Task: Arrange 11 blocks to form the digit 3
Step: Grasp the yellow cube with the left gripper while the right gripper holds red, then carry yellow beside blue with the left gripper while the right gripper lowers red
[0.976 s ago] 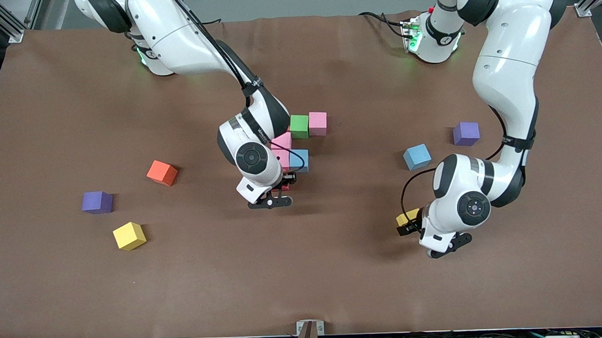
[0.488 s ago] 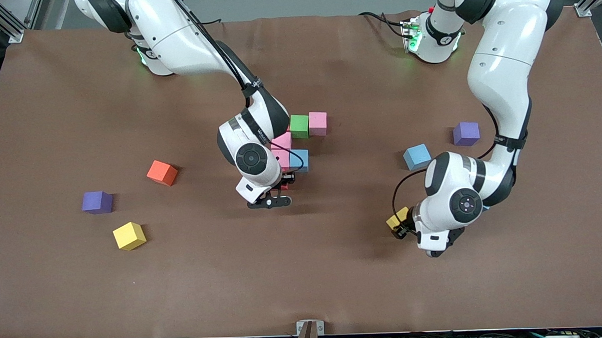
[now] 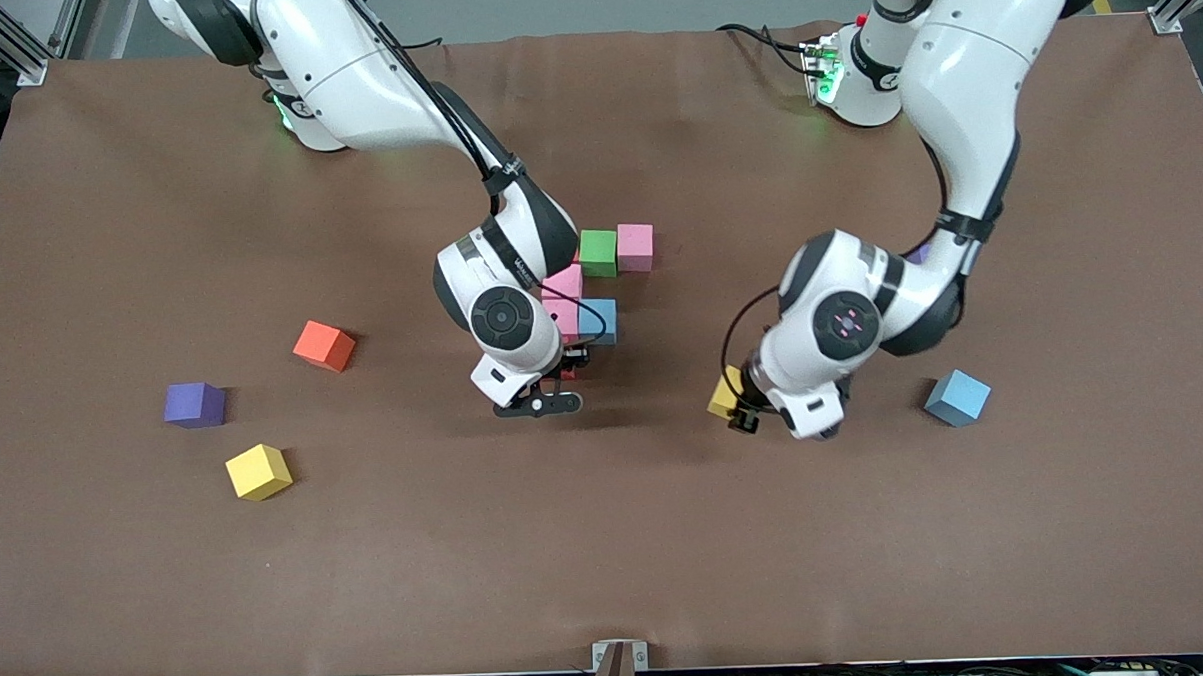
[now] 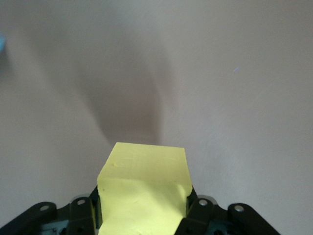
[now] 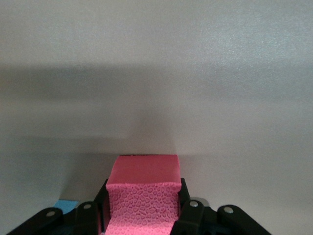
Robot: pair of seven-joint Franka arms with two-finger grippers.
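Left gripper (image 3: 742, 410): I see its jaws clamped on a yellow block (image 4: 143, 193), over bare table (image 3: 270, 590).
Right gripper (image 3: 560, 371): jaws clamped on a red block (image 5: 142, 196), beside the pink block (image 3: 563, 297).

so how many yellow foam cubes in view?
2. One yellow foam cube lies on the table toward the right arm's end, near the purple cube. The other yellow cube is held in the left gripper.

A brown-covered table (image 3: 270, 590) fills the view, with metal frame rails (image 3: 11, 38) at its corners.
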